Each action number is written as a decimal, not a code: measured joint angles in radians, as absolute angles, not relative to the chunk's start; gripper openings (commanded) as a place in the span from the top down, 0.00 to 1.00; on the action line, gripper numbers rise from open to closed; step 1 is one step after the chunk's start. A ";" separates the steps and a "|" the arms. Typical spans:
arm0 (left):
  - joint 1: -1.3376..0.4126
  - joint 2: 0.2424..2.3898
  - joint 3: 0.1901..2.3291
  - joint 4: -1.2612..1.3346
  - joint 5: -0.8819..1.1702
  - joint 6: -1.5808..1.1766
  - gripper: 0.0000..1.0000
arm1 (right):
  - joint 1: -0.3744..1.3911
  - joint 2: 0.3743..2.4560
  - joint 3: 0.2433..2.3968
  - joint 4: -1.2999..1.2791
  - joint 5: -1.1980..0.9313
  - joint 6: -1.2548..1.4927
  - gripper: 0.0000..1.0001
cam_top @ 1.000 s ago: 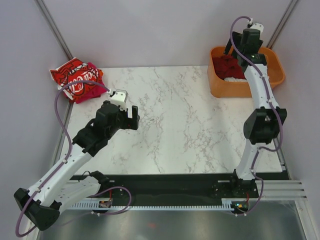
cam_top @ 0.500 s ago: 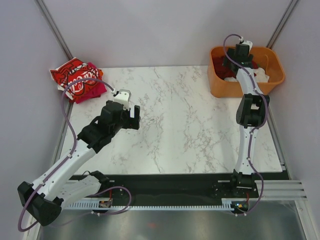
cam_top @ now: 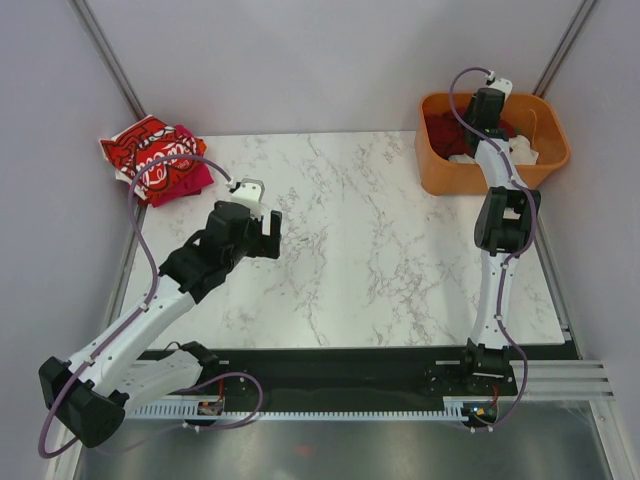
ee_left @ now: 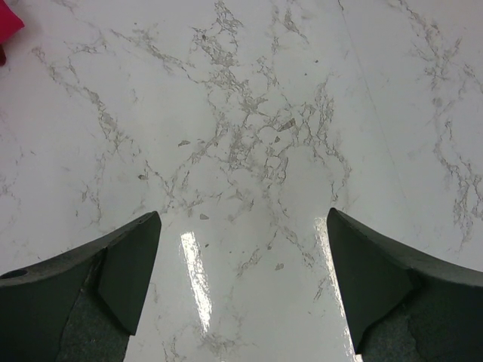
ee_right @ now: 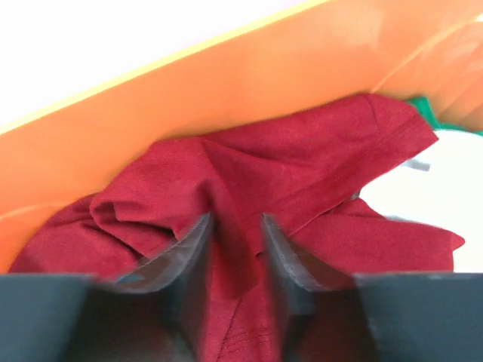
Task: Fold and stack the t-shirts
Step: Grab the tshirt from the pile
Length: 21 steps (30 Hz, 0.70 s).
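Observation:
A dark red t-shirt lies crumpled in the orange tub at the back right, partly over a white t-shirt. My right gripper reaches down into the tub, its blurred jaws drawn close on a raised fold of the dark red cloth. At the table's back left corner a bright red t-shirt with white lettering rests beside a magenta t-shirt. My left gripper hovers open over bare marble, left of centre, with nothing between its fingers.
The tub's orange wall rises just behind the cloth, and a scrap of green shows at its right corner. A corner of magenta cloth shows at the left wrist view's top left. Grey walls enclose the marble table.
The right arm has dropped into the tub and its jaws have closed from wide open onto a fold of the dark red t-shirt. The left arm has shifted slightly.

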<state>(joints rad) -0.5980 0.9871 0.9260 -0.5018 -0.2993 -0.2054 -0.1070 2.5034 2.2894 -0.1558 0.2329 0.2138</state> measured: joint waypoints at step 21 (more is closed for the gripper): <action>-0.598 0.962 0.926 -0.508 -0.317 -0.205 0.04 | -0.028 2.310 2.350 -0.287 -0.033 0.164 1.00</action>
<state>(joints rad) -0.5980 0.9623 0.9260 -0.5079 -0.3172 -0.2050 -0.0284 2.3104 2.3505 -0.2867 -0.0330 0.1642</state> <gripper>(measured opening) 0.967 0.011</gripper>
